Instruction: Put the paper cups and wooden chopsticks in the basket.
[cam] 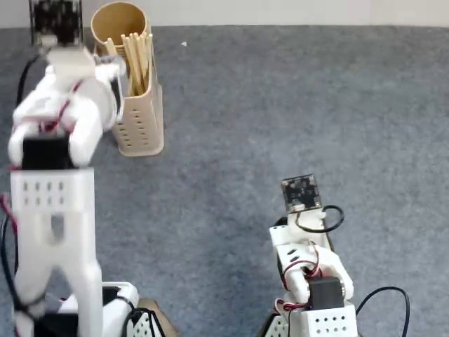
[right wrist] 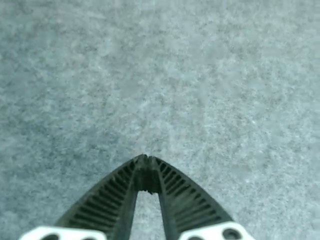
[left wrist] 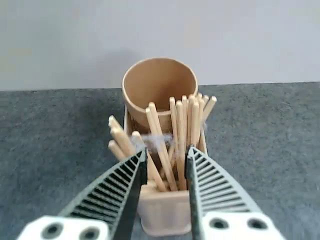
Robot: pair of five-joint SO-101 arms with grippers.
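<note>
Several chopsticks — in basket — beneath left tool.

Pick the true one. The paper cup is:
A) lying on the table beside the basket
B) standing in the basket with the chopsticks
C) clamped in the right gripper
B: the paper cup stands upright in the basket, next to the chopsticks.
</note>
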